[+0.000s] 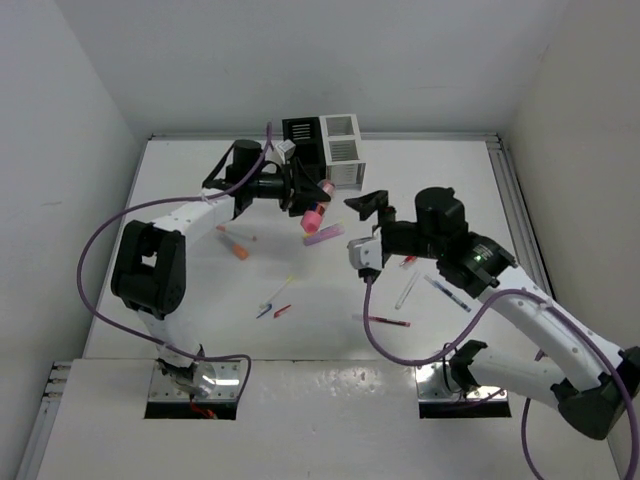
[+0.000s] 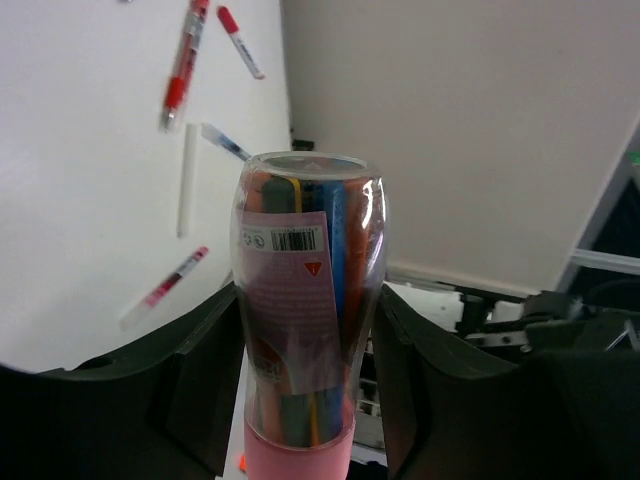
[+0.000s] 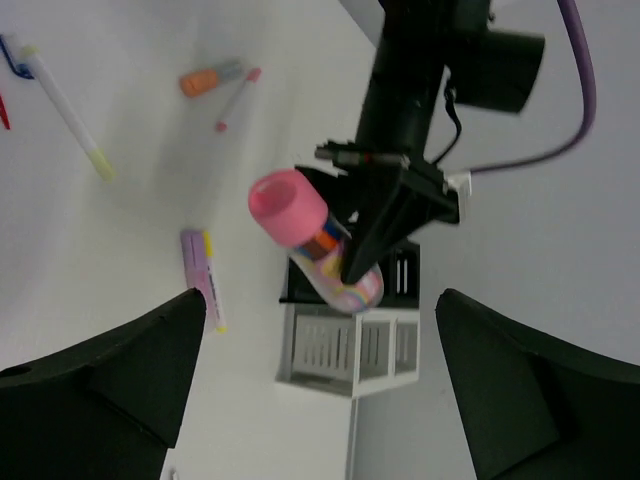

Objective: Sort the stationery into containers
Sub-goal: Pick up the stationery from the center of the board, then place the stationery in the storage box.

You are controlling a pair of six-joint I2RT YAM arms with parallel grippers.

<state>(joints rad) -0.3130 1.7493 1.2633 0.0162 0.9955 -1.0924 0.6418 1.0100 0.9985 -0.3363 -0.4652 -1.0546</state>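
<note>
The left pincer's fingers look like matt black plastic. Between them, a glossy clear plastic tube carries a paper label and a smooth pink cap. The white surface beyond looks smooth.

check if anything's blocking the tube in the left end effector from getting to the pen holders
Nothing visible does. The left end effector holds the tube of pens in the air right beside the black holder and the white holder. The lilac marker lies flat on the table on the near side, out of the way.
</note>
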